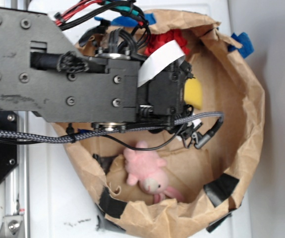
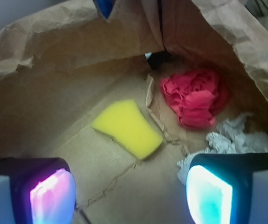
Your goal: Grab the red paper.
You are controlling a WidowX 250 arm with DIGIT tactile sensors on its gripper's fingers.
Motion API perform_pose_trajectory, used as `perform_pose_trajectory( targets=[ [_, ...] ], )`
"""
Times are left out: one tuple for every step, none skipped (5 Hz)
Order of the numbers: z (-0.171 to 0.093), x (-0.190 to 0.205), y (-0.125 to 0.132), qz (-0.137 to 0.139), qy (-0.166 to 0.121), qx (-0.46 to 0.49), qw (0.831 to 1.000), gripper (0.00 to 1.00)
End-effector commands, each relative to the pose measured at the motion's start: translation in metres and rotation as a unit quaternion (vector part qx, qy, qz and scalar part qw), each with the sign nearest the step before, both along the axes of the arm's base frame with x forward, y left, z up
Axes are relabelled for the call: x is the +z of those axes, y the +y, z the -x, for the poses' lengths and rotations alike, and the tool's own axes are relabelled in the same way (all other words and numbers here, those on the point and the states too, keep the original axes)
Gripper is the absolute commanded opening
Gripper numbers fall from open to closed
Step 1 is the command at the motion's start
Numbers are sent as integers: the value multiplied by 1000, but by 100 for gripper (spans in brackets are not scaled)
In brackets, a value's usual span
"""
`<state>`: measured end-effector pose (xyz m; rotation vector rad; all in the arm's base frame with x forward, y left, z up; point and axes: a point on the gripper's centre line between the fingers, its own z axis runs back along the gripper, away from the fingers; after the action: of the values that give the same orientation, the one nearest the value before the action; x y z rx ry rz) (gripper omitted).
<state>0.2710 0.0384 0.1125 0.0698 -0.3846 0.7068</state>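
While its two fingers stand wide apart with nothing between them, the end effector [image 2: 130, 196] hangs inside a brown paper bag [image 2: 54, 70], above the bag's creased floor. In the wrist view, one pad [image 2: 52, 196] glows pink-violet and the other cyan. Just ahead of the gap between the fingers lies a yellow sponge [image 2: 128, 128], flat on the bag floor and clear of both pads. Ahead and off toward the cyan pad sits the red paper [image 2: 195, 99], a crumpled wad near the bag's far wall, apart from the sponge. A white paper wad [image 2: 238, 137] lies between the red paper and the cyan pad, touching or nearly touching the red one. In the exterior view, a pink plush toy [image 1: 144, 171] lies well apart from the arm [image 1: 73, 74], near the opposite wall of the bag.
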Motion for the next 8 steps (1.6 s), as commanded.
perform_pose_trajectory(
  targets=[
    [-15, 11, 29, -17, -33, -9, 999, 100],
    [-16, 13, 32, -15, -16, -19, 1000, 100],
    [-16, 13, 32, -15, -16, -19, 1000, 100],
    [-16, 13, 32, -15, -16, -19, 1000, 100],
    [-16, 13, 32, -15, -16, -19, 1000, 100],
    [-16, 13, 32, -15, -16, -19, 1000, 100],
    [-17, 0, 37, -17, 1, 15, 1000, 100],
    [-22, -7, 38, -32, 5, 14, 999, 100]
  ],
)
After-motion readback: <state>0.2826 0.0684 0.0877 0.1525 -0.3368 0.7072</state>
